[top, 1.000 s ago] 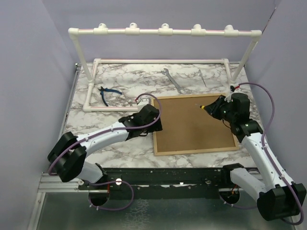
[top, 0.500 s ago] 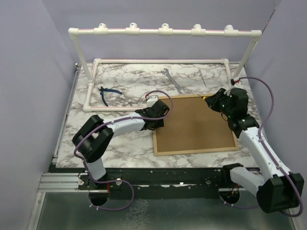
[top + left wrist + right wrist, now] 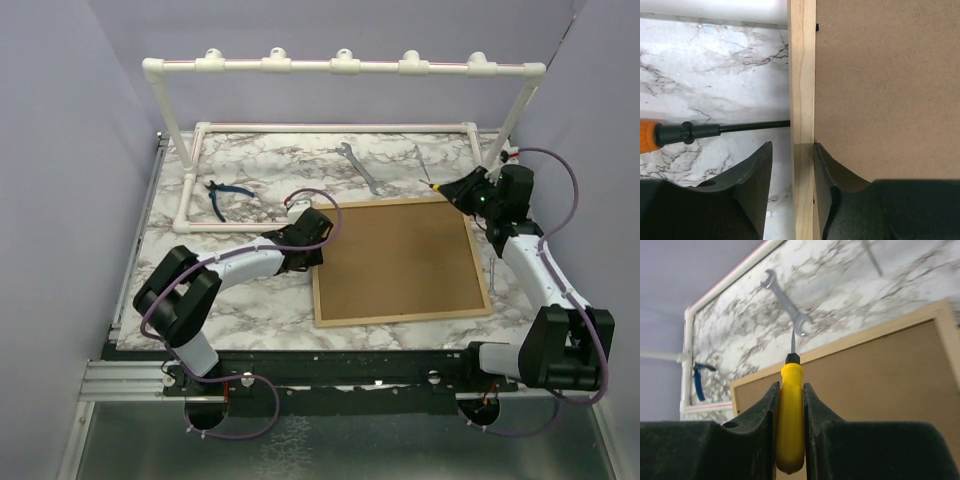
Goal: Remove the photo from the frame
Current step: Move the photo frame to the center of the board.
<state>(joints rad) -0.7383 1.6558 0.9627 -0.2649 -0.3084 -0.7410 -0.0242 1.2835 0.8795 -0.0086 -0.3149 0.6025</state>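
Fibreboard faces up in the overhead view: the frame (image 3: 400, 262) lies face down on the marble table (image 3: 250, 300), probably so its back can be worked open. The photo is nowhere in sight and is presumably under that board. The left gripper (image 3: 312, 232) sits at the frame's left edge near the far corner. The right gripper (image 3: 462, 188) hangs over the far right corner with a yellow screwdriver (image 3: 443, 187) whose tip points left, just beyond the far edging. A wrench (image 3: 360, 168) and blue pliers (image 3: 225, 197) lie apart on the marble, inside the base of the white pipe rack (image 3: 340, 67). From the left wrist, the fingers (image 3: 752, 170) straddle the light-wood edging (image 3: 802, 75), one outside it and one over the backboard. A sliver of marble shows on the outer side, so the jaws are parted and not pinching, placed, I judge, to steady or lift that edge. An orange-handled screwdriver (image 3: 685, 133) lies on the table with its shaft tip against the wood. From the right wrist, the fingers (image 3: 760, 420) are clamped on the yellow handle (image 3: 790, 415). The blade points up-view toward the wrench (image 3: 785, 297), and the backboard (image 3: 880, 370) lies below and to the right of it. The tool looks held ready to pry tabs, though none can be made out.
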